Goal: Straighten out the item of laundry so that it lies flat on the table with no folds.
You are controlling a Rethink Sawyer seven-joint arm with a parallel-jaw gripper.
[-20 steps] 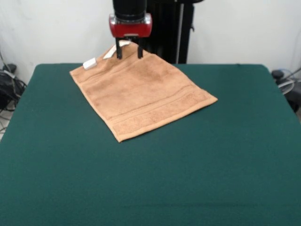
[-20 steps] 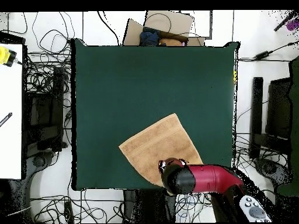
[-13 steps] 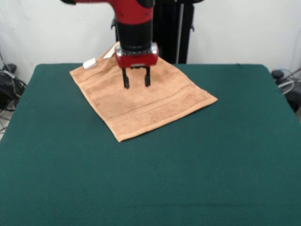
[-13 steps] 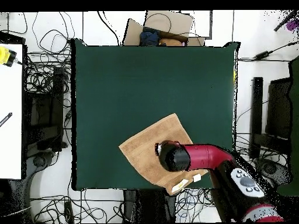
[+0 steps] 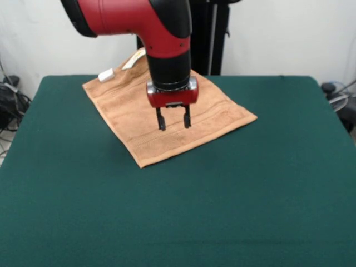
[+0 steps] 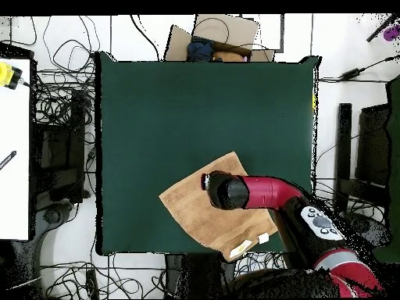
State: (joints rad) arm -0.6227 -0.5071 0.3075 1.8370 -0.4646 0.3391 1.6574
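The towel (image 5: 167, 114) lay spread on the green table (image 5: 233, 194), turned at an angle to the table's edges so that its corners pointed outward like a diamond, and it sat toward the far side of the table in the front view, left of centre. It looked flat, with a woven band running near its nearest edge, and a white label (image 5: 105, 75) and a white loop (image 5: 133, 60) showed at its far corner, right at the table's edge. The red and black arm (image 5: 150, 28) came down over the towel, and the gripper (image 5: 173, 121) hung above the cloth, over the half nearer the camera and close to the woven band. Its two dark fingers (image 5: 161, 120) pointed straight down with a clear gap between them and nothing held; whether the tips touched the cloth could not be told. In the overhead view the arm (image 6: 266, 193) covered the towel (image 6: 191, 205) on its upper right part, while the table (image 6: 203, 109) showed bare green around it
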